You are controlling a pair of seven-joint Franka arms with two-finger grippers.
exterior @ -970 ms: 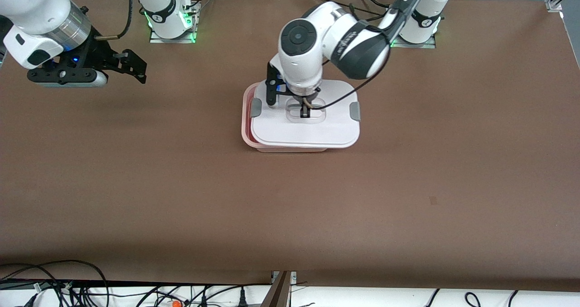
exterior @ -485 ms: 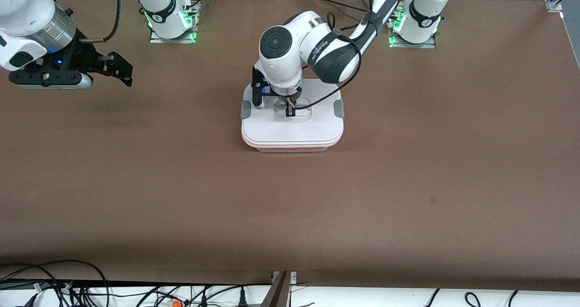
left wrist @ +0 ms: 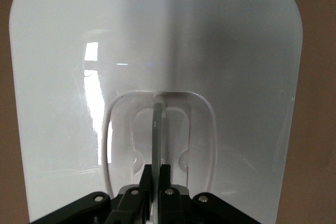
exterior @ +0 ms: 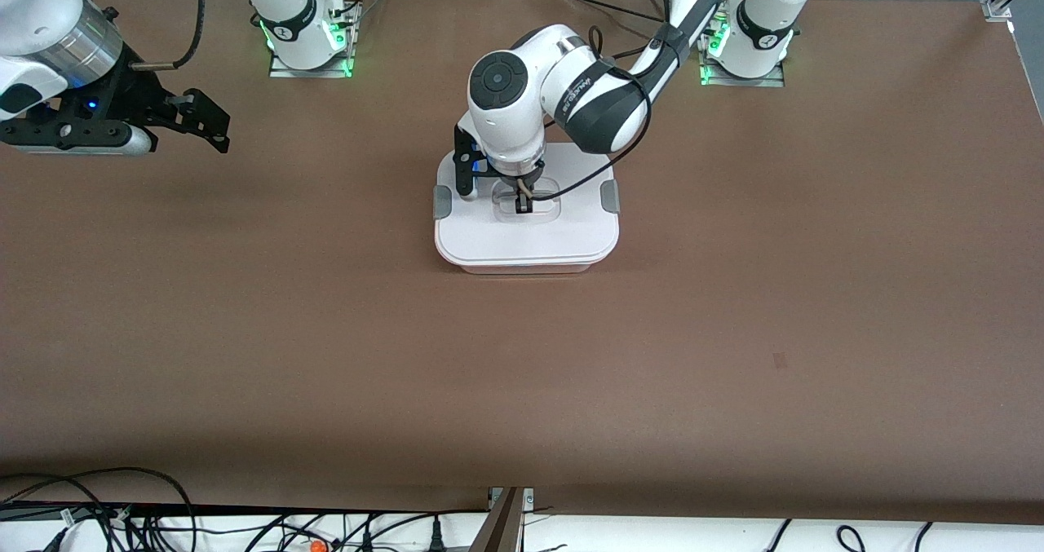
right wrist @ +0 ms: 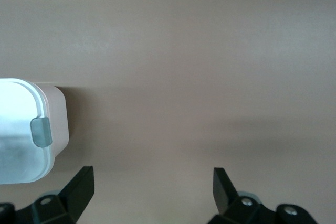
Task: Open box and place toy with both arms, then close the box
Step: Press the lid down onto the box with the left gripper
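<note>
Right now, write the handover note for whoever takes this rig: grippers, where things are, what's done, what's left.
Left gripper: shut on the clear handle in the middle of the lid, directly over the box.
Right gripper: open, holding nothing, waiting above the bare table at the right arm's end.
Box: mid-table, nearer the arm bases than the front camera. The lid sits square on it, grey side clips at both ends.
Toy: not visible in any view; whether it is inside cannot be told.
Done: lid set on the box.
Left: release the handle, withdraw the left arm; whether the clips are latched cannot be told.
</note>
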